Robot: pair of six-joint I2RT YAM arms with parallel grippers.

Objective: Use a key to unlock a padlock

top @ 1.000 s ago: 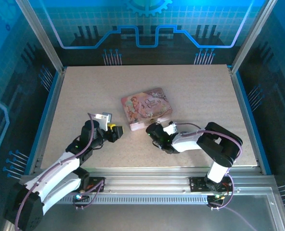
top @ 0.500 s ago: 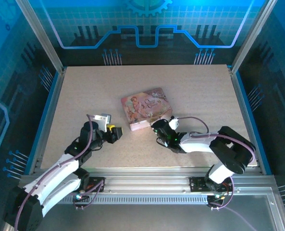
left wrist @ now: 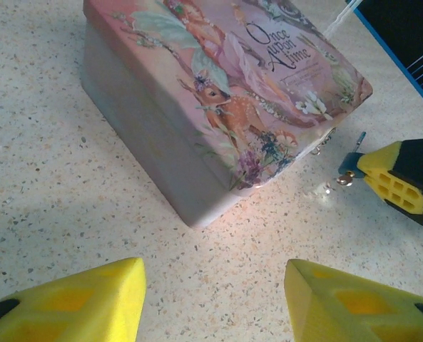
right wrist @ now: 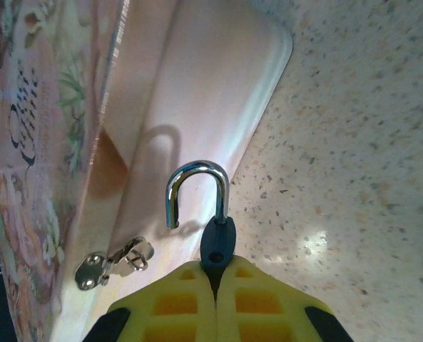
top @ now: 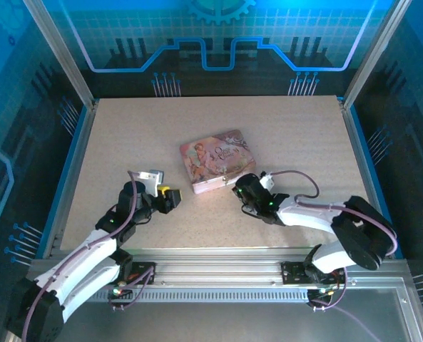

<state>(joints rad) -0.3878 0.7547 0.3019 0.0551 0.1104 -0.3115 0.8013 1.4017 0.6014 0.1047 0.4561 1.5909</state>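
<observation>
The tiny padlock (right wrist: pixel 217 241) has a bluish body and a silvery shackle (right wrist: pixel 197 187) that stands swung open. My right gripper (right wrist: pixel 216 274) is shut on its body, just in front of the near side wall of the pink tin (right wrist: pixel 190 121). The left wrist view shows the padlock (left wrist: pixel 349 165) at the tip of the right gripper's yellow finger (left wrist: pixel 396 182). From above, the right gripper (top: pixel 242 189) sits at the tin's near right corner. My left gripper (left wrist: pixel 215 285) is open over bare table, short of the tin (left wrist: pixel 218 92). The key is hidden.
The pink picture-printed tin (top: pixel 217 161) lies mid-table, its small metal clasp (right wrist: pixel 115 261) hanging free on the front wall. My left gripper (top: pixel 170 197) rests left of the tin. Metal rails and blue walls frame the speckled tabletop (top: pixel 297 135).
My right gripper has slid to the right along the tin's front, and its elbow has swung out to the right. The left arm has barely moved.
</observation>
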